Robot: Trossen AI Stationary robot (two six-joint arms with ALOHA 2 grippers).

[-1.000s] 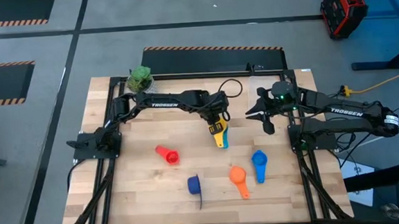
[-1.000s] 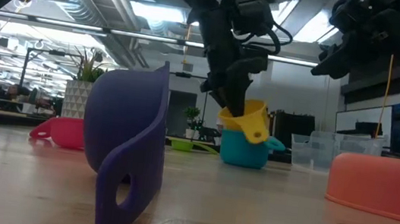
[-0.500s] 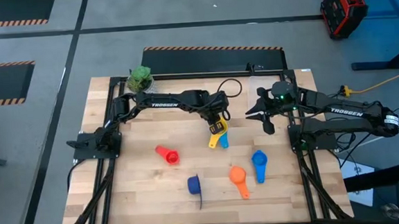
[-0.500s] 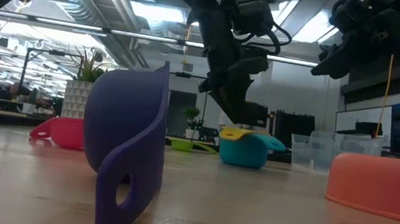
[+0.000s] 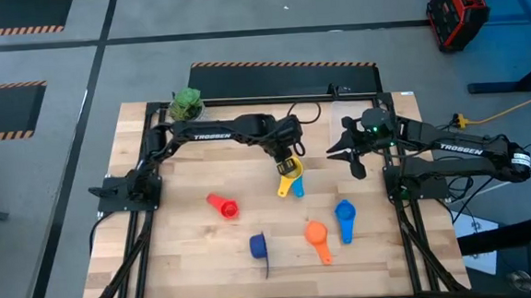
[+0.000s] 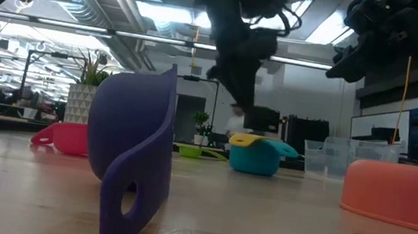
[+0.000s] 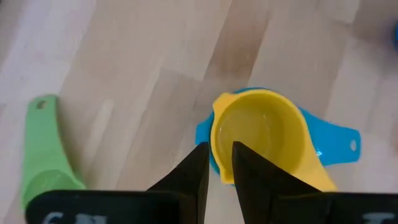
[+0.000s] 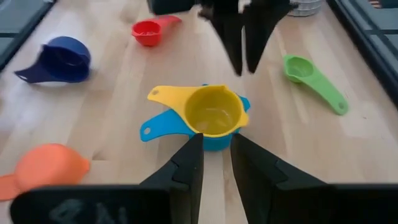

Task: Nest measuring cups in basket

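A yellow measuring cup (image 8: 213, 112) sits nested in a teal cup (image 8: 163, 127) at mid-table; their handles point different ways. My left gripper (image 7: 221, 149) hangs just above them, pointing steeply down, fingers almost together and holding nothing. My right gripper (image 8: 216, 140) waits slightly open above the table's right side, aimed at the pair. Red (image 5: 221, 205), dark blue (image 5: 259, 246), orange (image 5: 317, 234) and blue (image 5: 345, 216) cups lie toward the near edge. A green scoop (image 7: 43, 155) lies farther back. The clear basket (image 6: 340, 157) stands at the far right.
A potted plant (image 5: 187, 103) stands at the table's far left corner. The dark blue cup (image 6: 127, 163) stands on its side close to the low camera. Bare wood lies between the nested pair and the basket (image 8: 308, 7).
The yellow cup, held tilted just over the teal cup a second ago, now rests level inside it. My left gripper has risen straight up off the cup and hangs clear of it. My right gripper has kept still.
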